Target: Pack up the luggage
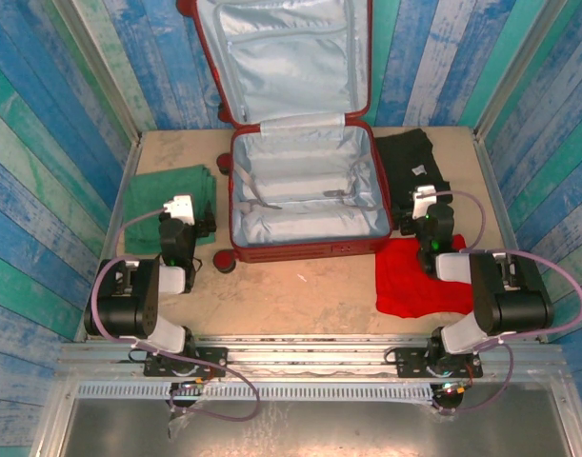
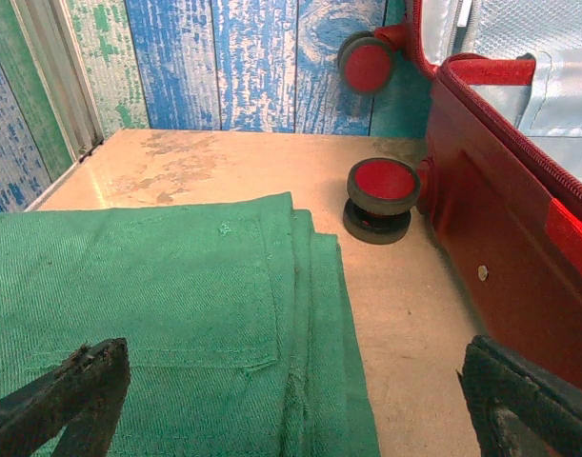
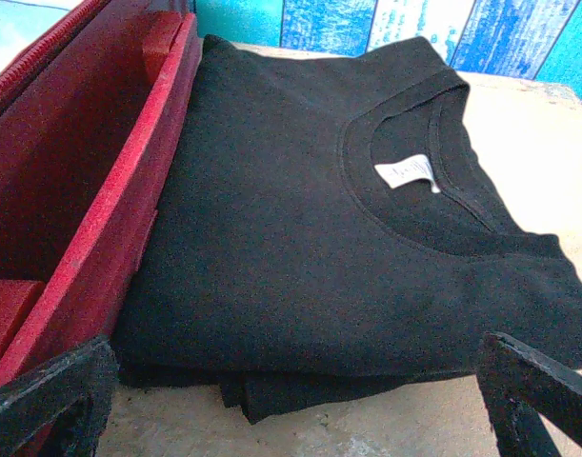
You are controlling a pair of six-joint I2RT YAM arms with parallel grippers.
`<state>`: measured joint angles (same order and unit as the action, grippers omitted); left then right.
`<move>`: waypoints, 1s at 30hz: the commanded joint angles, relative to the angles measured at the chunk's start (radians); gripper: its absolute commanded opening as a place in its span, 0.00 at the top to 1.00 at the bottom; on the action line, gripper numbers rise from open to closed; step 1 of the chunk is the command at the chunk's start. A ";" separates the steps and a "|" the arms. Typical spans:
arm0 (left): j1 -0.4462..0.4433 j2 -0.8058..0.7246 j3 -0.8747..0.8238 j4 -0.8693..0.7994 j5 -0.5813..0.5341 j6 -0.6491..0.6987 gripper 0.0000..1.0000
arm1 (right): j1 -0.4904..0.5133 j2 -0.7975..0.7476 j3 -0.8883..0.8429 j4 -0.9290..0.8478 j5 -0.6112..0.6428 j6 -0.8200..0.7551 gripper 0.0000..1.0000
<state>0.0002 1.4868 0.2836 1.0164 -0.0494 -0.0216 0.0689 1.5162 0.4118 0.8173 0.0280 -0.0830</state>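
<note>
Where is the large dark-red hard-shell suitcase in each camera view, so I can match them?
Top external: suitcase lies open at centre.
Left wrist: suitcase along the right edge, its wheel near the folded green cloth.
Right wrist: suitcase along the left edge, folded black T-shirt beside it.
Shared landmark: blue painted plank wall.
</note>
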 commanded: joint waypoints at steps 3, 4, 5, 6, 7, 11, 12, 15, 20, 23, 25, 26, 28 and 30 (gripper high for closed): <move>-0.067 -0.266 0.218 -0.510 -0.109 -0.054 0.02 | 0.015 -0.286 0.061 -0.305 0.188 0.102 0.00; -0.066 -0.324 0.256 -0.600 -0.124 -0.114 0.02 | 0.001 -0.337 0.118 -0.430 0.217 0.175 0.00; -0.067 -0.384 0.297 -0.693 -0.144 -0.176 0.03 | -0.023 -0.371 0.173 -0.533 0.195 0.229 0.00; -0.067 -0.432 0.333 -0.785 -0.167 -0.227 0.03 | -0.045 -0.382 0.218 -0.588 0.150 0.271 0.00; -0.067 -0.476 0.361 -0.859 -0.180 -0.255 0.03 | -0.059 -0.381 0.251 -0.631 0.104 0.301 0.00; -0.068 -0.633 0.382 -1.030 -0.168 -0.276 0.03 | -0.120 -0.283 0.438 -0.826 -0.033 0.437 0.00; -0.068 -0.655 0.388 -1.062 -0.161 -0.277 0.03 | -0.156 -0.236 0.486 -0.858 -0.084 0.483 0.00; -0.069 -0.647 0.420 -1.149 -0.115 -0.306 0.04 | -0.259 -0.075 0.628 -0.940 -0.248 0.596 0.00; -0.099 -0.541 0.485 -1.241 0.014 -0.379 0.07 | -0.375 0.154 0.825 -1.080 -0.499 0.692 0.00; -0.176 -0.506 0.492 -1.246 0.007 -0.409 0.07 | -0.398 0.211 0.848 -1.114 -0.528 0.729 0.00; -0.249 -0.490 0.498 -1.241 -0.012 -0.415 0.07 | -0.401 0.223 0.858 -1.159 -0.489 0.719 0.00; -0.293 -0.480 0.507 -1.245 -0.035 -0.420 0.06 | -0.404 0.228 0.858 -1.176 -0.469 0.715 0.00; -0.365 -0.458 0.521 -1.243 -0.065 -0.422 0.07 | -0.412 0.237 0.847 -1.182 -0.446 0.718 0.00; -0.409 -0.435 0.531 -1.238 -0.082 -0.437 0.07 | -0.417 0.249 0.820 -1.154 -0.413 0.733 0.00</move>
<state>-0.3649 1.0267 0.7773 -0.2127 -0.0948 -0.4274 -0.3363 1.7515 1.2358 -0.3065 -0.4030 0.6174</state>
